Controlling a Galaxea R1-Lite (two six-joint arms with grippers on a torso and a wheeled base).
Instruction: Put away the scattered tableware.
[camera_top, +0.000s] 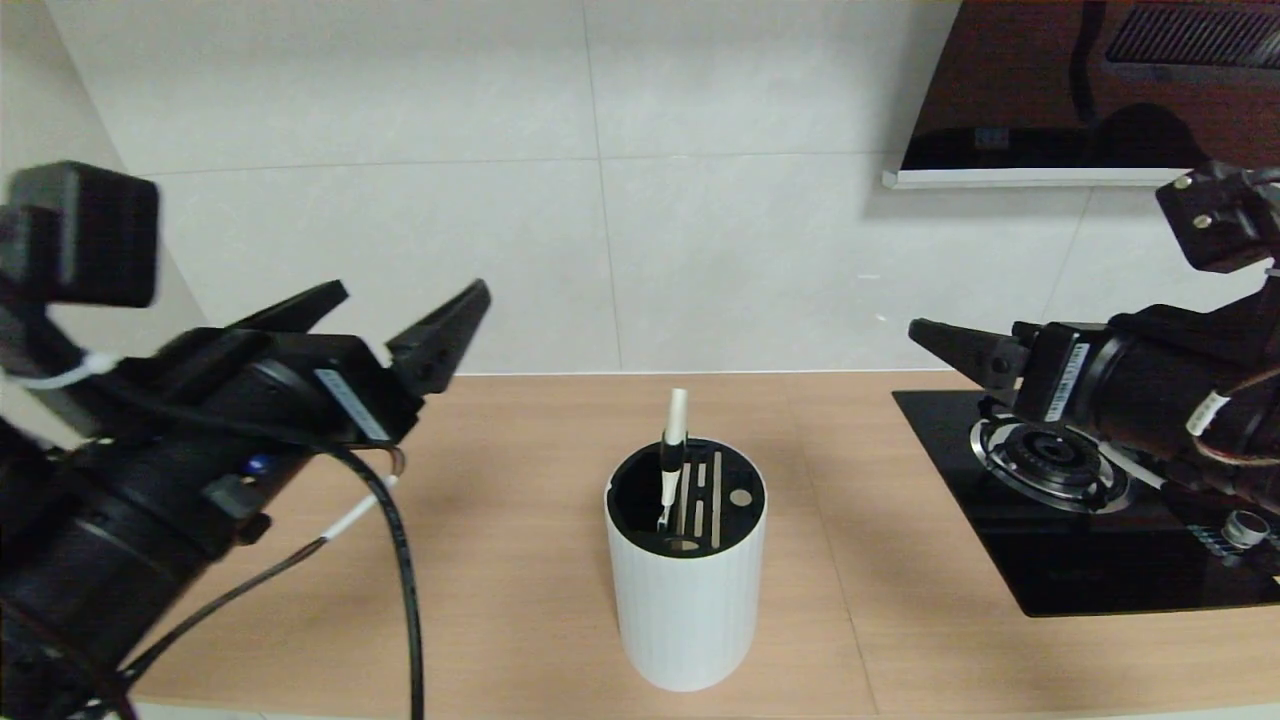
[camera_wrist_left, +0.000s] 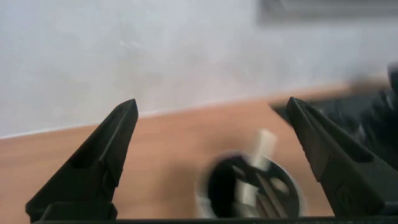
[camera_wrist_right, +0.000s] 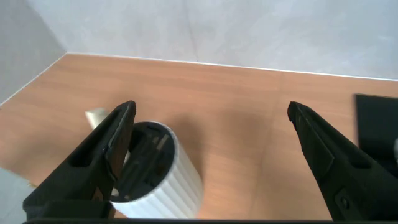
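1 holder (camera_top: 686, 600), 1 utensil (camera_top: 673, 455), 2 grippers, 1 stove top (camera_top: 1100, 570) with 1 burner (camera_top: 1050, 455) and 1 knob (camera_top: 1245, 527).

Holder: upright white cylinder with finely ribbed sides, standing near the front middle of the wooden counter (camera_top: 500, 560). Black top insert with 1 large opening, narrow straight slots beside it and 2 small round holes.

Utensil: slim, with a white handle, a black band lower down and a shiny metal end. Standing in the large opening of the holder, handle sticking up above the rim and leaning slightly.

Counter: light wood grain, matte, flat. Behind it, a wall (camera_top: 600, 200) of large pale glossy tiles. Stove top: black glass, reflective, set into the counter on the right, well apart from the holder. Burner: round, ringed in metal.

Left gripper (camera_top: 410, 292): black, with 2 tapered wedge-shaped fingers, spread wide apart, holding nothing and touching nothing, raised above the counter to the left of the holder. From the left wrist view (camera_wrist_left: 211, 106), holder (camera_wrist_left: 249, 193) and utensil (camera_wrist_left: 261, 152) below the gap between the fingers.

Right gripper (camera_top: 940, 345): same black pointed build, raised over the stove top's near corner. From the right wrist view (camera_wrist_right: 210, 109), fingers wide apart and empty, with holder (camera_wrist_right: 165, 177) and utensil (camera_wrist_right: 96, 116) beside 1 finger.
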